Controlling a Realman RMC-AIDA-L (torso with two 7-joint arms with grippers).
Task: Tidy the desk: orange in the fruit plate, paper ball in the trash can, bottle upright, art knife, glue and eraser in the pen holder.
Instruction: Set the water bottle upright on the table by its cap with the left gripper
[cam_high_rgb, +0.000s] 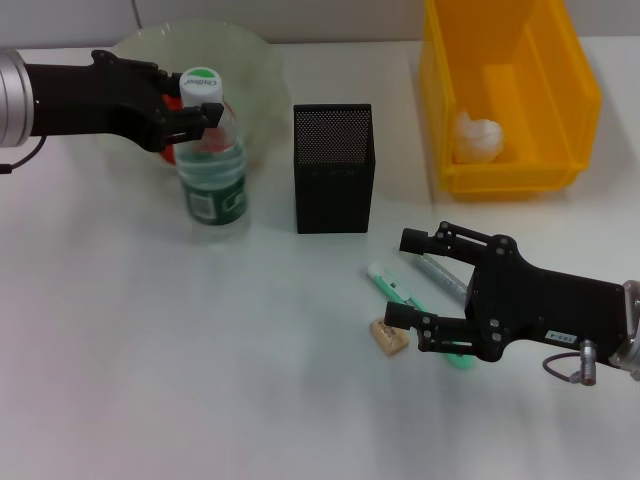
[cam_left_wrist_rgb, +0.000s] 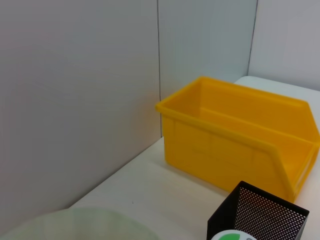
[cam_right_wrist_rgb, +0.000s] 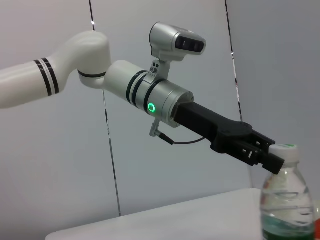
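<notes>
the bottle (cam_high_rgb: 212, 170) stands upright on the white desk (cam_high_rgb: 150, 350), just in front of the pale green fruit plate (cam_high_rgb: 250, 60), where the orange (cam_high_rgb: 172, 100) barely shows. the black pen holder (cam_high_rgb: 333, 168) stands to its right. far right, the paper ball (cam_high_rgb: 478, 137) lies in the yellow trash can (cam_high_rgb: 520, 170). near the middle, the art knife (cam_high_rgb: 395, 291), glue (cam_high_rgb: 437, 270) and eraser (cam_high_rgb: 387, 335) lie close together.

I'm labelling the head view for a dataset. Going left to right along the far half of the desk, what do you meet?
Fruit plate → bottle, its neck at the left gripper → pen holder → trash can with the paper ball inside.
</notes>
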